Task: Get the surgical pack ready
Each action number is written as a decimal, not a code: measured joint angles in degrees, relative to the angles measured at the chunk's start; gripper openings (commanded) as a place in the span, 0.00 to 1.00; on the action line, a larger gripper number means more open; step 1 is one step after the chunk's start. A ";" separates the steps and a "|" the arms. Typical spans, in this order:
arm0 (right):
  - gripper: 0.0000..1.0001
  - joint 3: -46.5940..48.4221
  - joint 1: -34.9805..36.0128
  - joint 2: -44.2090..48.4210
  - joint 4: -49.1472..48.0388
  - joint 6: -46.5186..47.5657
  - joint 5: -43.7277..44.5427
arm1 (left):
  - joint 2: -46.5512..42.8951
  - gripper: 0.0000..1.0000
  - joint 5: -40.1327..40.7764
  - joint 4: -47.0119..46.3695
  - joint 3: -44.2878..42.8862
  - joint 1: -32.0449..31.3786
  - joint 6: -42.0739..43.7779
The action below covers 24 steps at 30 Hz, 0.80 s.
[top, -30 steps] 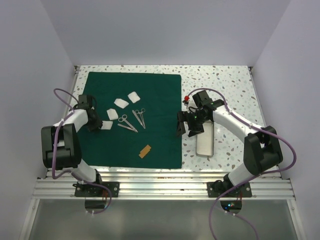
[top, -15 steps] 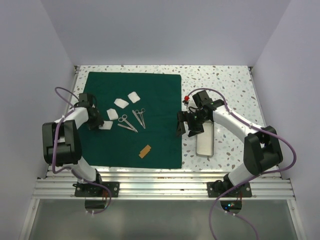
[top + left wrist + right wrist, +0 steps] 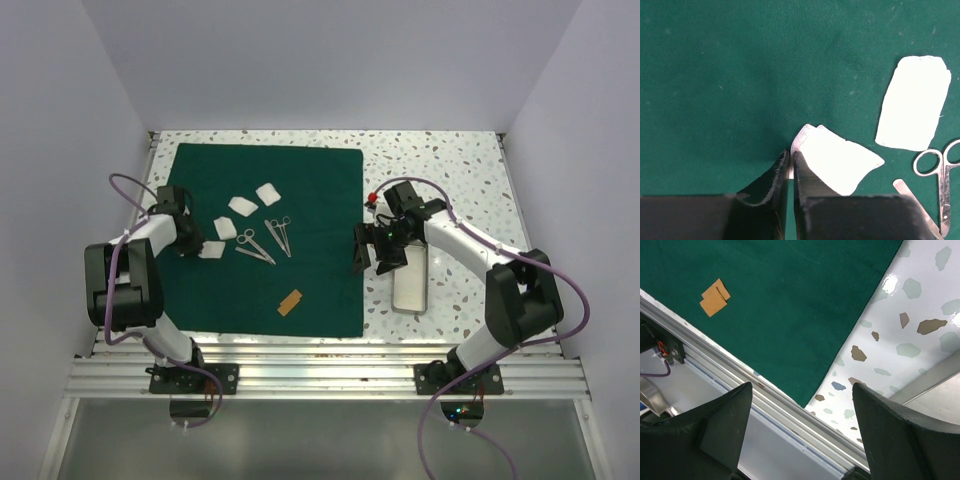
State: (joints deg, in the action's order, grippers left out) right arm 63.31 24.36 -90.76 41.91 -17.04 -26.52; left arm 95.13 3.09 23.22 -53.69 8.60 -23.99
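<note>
Drape [image 3: 320, 200] lies flat and square on the tabletop [image 3: 450, 160], filling its left and middle. Tray [image 3: 410, 282] sits off the cloth at the drape's 3 o'clock, on bare tabletop, long side running 12 to 6.

Left gripper [image 3: 200, 250] is down on the drape at about 9 o'clock from the cloth's centre. In the wrist view we see its jaws nearly together, pinching the corner of a gauze [image 3: 837, 160] – the rest of the square lies flat on the green [image 3: 715, 75]. Three more pads [image 3: 242, 205] lie apart in a loose line running toward 1 o'clock from the held one.

Two ring-handled instruments [image 3: 279, 234] lie side by side just past the pads, near the cloth's centre, tips toward 5 o'clock. One ring shows at the wrist view's 4 o'clock [image 3: 927, 164].

A brown tab [image 3: 291, 302] rests toward 6 o'clock, near the drape's front edge; it also shows from the right wrist [image 3: 715, 297].

Right gripper [image 3: 372, 262] hangs over the drape's 3 o'clock edge, between cloth and tray – jaws spread wide, nothing in them [image 3: 802, 387]. Under it we see the drape's near right corner [image 3: 790, 300].
</note>
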 measured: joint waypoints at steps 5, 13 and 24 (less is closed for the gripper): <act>0.85 0.00 0.00 0.00 0.00 0.00 0.00 | -0.11 0.00 -0.15 0.11 0.00 0.00 0.04; 0.85 0.00 0.00 0.00 -0.02 0.00 0.00 | -4.76 0.00 -1.16 2.71 -1.20 0.00 0.02; 0.85 0.02 0.00 -0.17 0.04 0.00 0.00 | -8.90 0.00 -7.58 2.47 -3.58 -0.52 3.80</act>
State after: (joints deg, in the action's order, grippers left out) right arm 63.33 24.36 -90.94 41.95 -17.04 -26.52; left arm 86.24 -4.49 25.69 -57.28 8.08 -20.18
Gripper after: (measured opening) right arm 0.847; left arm 0.005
